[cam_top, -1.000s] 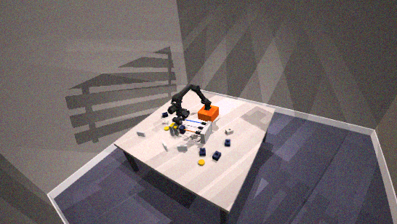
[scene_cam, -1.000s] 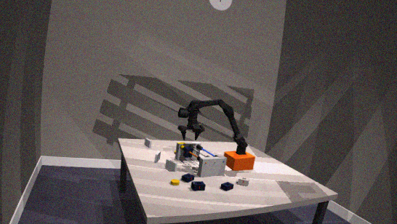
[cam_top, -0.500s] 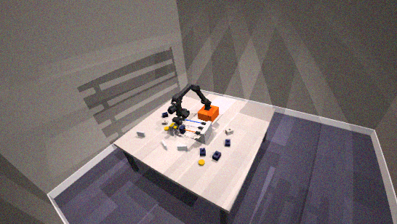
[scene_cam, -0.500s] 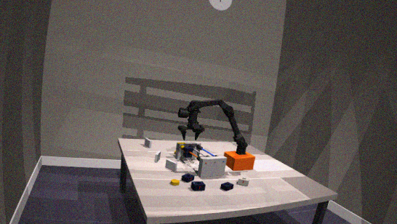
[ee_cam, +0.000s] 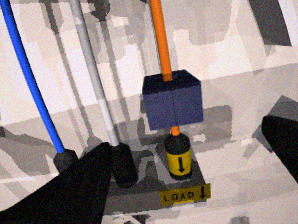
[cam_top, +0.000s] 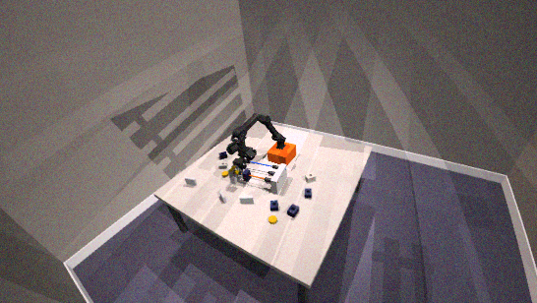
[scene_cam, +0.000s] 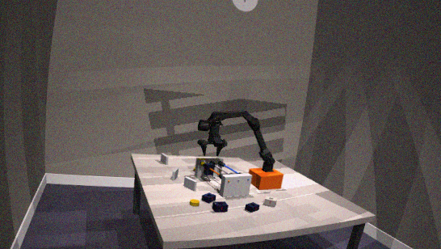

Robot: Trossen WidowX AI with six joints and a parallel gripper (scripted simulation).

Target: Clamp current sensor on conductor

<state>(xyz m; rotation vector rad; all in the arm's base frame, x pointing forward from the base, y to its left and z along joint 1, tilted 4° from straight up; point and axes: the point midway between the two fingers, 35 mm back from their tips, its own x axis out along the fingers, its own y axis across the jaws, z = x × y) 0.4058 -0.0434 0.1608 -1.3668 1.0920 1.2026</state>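
The dark blue split-core sensor (ee_cam: pixel 174 100) (scene_cam: pixel 208 166) sits round the orange conductor (ee_cam: pixel 160 23), just above the yellow terminal (ee_cam: pixel 178 161) and the yellow LOAD label (ee_cam: pixel 185 195). No arrow shows on the sensor's visible face; an arrow on the yellow terminal points toward the label. I cannot tell whether the sensor is latched. My gripper (ee_cam: pixel 186 136) (scene_cam: pixel 212 151) (cam_top: pixel 239 164) is open and empty. It hangs above the sensor, with one finger on each side and clear of it. A blue conductor (ee_cam: pixel 27 76) and a grey conductor (ee_cam: pixel 89 70) run alongside to the left.
The conductors run into a white box (cam_top: pixel 280 179) (scene_cam: pixel 236 184). The arm stands on an orange base (cam_top: pixel 281 152) (scene_cam: pixel 266 178). Several dark blue blocks (cam_top: pixel 293 210) (scene_cam: pixel 220 206), a yellow disc (cam_top: pixel 272 219) (scene_cam: pixel 195 202) and small white blocks (cam_top: pixel 246 199) (scene_cam: pixel 190 183) lie scattered on the table.
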